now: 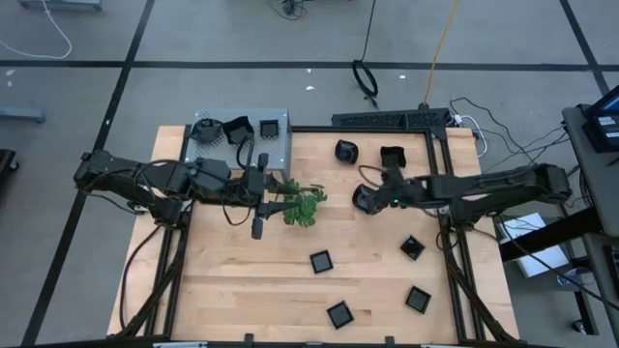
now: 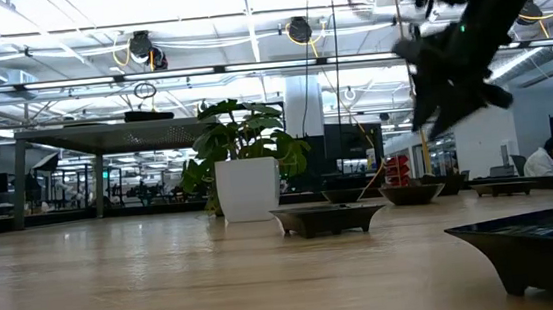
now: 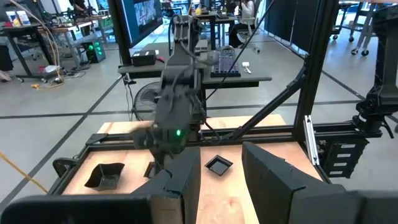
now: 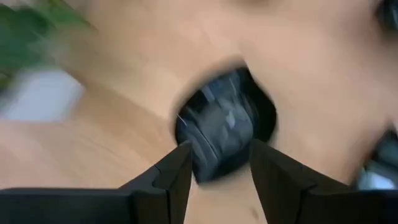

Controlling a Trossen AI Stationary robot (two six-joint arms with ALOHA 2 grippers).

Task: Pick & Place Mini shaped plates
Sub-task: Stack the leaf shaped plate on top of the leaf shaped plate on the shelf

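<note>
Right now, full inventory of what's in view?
square plates: 4, black, spread over the table side away from the box
rounded plates: 2, black, far right part of the table
rounded plate: 1, black, at the right gripper's tip; grip unclear
perforated box: 1, grey, far left corner, about three dark dishes on top
plant: 1, green, white pot, mid-table
table: 1, light wood
left gripper: open, empty, beside the plant
right gripper: right of the plant, raised off the table

Plant sprig point(image 1: 303, 206) mid-table, square plates point(image 1: 321, 261) scattered right
</note>
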